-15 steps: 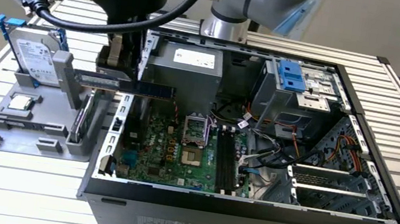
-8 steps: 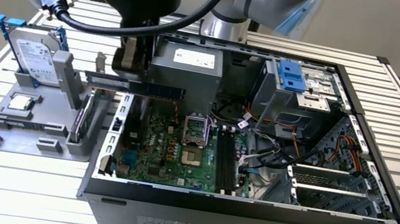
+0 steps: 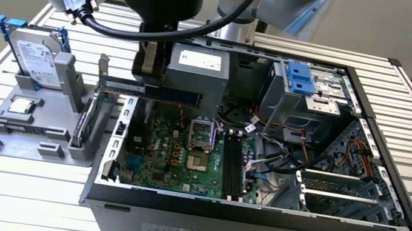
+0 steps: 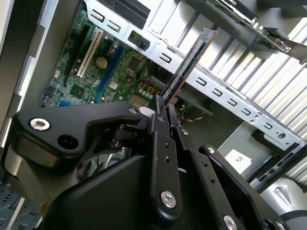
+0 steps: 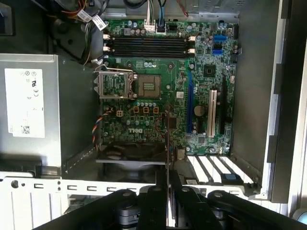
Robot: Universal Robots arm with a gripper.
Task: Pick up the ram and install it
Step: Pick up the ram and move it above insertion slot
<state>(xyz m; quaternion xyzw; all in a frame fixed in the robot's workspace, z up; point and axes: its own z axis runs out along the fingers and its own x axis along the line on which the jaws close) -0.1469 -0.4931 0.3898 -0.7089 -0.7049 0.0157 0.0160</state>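
Observation:
My gripper (image 3: 143, 81) is shut on the ram (image 3: 170, 93), a long dark stick held level above the back left edge of the open computer case (image 3: 256, 221). In the second wrist view the ram (image 4: 189, 62) sticks out from between the black fingers (image 4: 158, 124). Seen edge-on in the first wrist view, the ram (image 5: 167, 139) is a thin line rising from the gripper (image 5: 168, 189). Below lies the green motherboard (image 3: 170, 159), whose long black slots (image 3: 232, 168) stand empty beside the processor socket (image 5: 144, 85). These slots (image 5: 146, 45) are well away from the ram.
A grey power supply (image 3: 196, 68) sits right beside the gripper. On the exterior view's left, a grey fixture (image 3: 23, 137) holds a hard drive (image 3: 35, 56), a processor (image 3: 23, 105) and a card with a metal bracket (image 3: 84, 125). Drive cage (image 3: 303, 81) and loose cables (image 3: 282, 157) fill the case's right.

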